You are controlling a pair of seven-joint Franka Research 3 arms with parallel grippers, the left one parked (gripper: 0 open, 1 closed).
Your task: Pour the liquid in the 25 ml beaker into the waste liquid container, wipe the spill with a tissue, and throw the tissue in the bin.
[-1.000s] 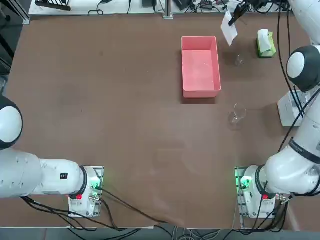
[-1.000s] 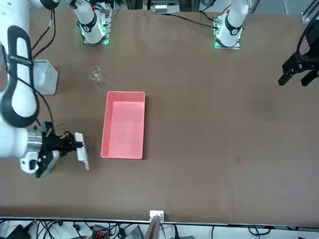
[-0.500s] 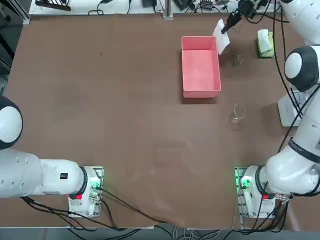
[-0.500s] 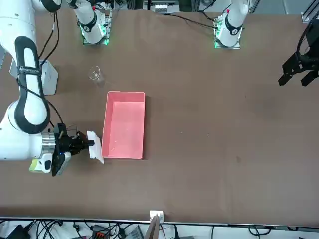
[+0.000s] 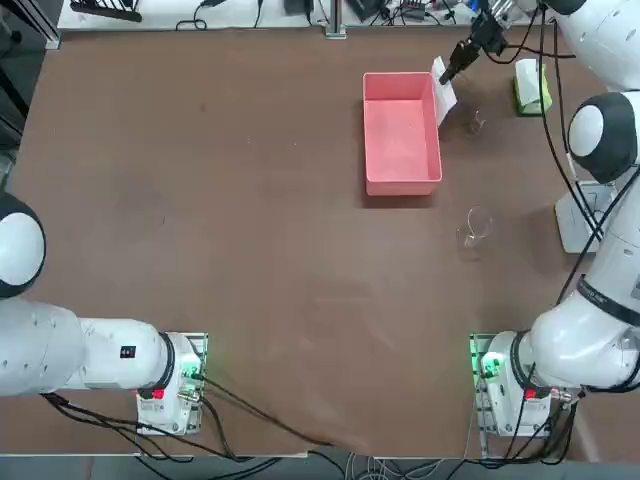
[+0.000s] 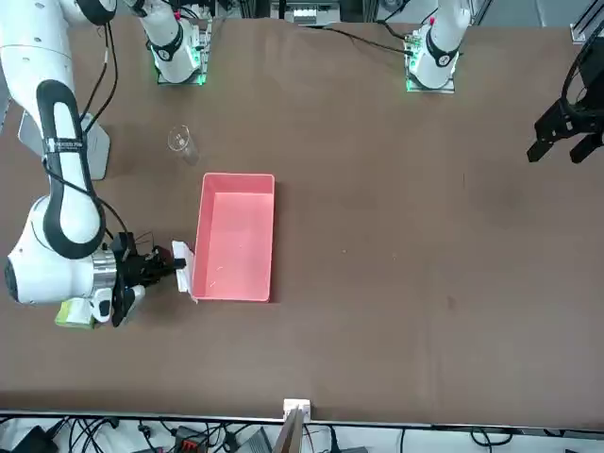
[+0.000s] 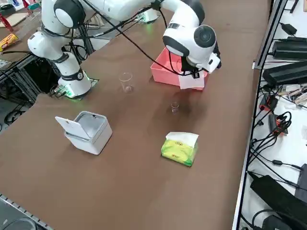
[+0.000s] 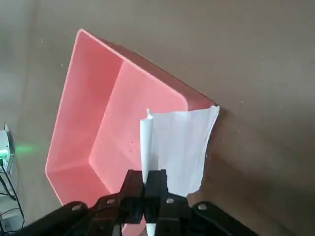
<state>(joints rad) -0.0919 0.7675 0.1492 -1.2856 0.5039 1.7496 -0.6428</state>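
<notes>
Top view: we see our right gripper [image 5: 458,60] pinched shut on the tissue [image 5: 444,85], which hangs at the far right corner of the waste liquid container [image 5: 400,135], probably to reach a spill beside the tray; the 25 ml beaker [image 5: 477,121] stands just right of it.

Front view: we find the tissue [image 6: 184,269] touching or nearly touching the tray's outer wall.

Right side view: the sheet [image 7: 191,80] droops below the claw.

Right wrist view: its long axis runs away from our fingertips [image 8: 150,194], free edge over the tray rim [image 8: 147,69].
</notes>
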